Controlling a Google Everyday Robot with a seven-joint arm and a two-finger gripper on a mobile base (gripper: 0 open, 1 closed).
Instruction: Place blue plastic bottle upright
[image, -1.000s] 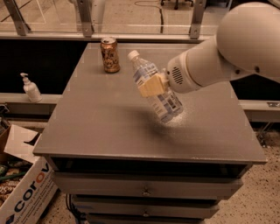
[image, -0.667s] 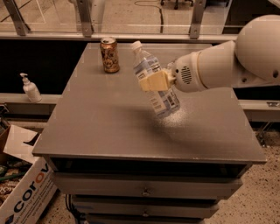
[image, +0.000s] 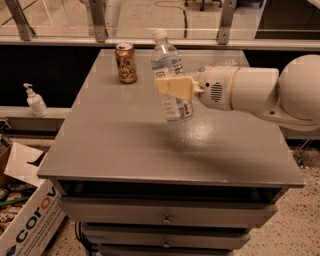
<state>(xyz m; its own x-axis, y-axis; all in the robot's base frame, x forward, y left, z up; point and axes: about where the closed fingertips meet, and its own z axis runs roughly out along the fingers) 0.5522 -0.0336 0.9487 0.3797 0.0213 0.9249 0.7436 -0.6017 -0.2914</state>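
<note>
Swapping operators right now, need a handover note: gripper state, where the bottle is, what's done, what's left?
Gripper: shut on the bottle around its middle, over the back half of the table.
Bottle: cap up and nearly upright, with the top leaning slightly left. Its base is off the table.
Can: stands apart from the bottle, to its left near the back edge.
Done: bottle gripped and cap-up.
Left: probably straighten it, set the base down, release and back away.
</note>
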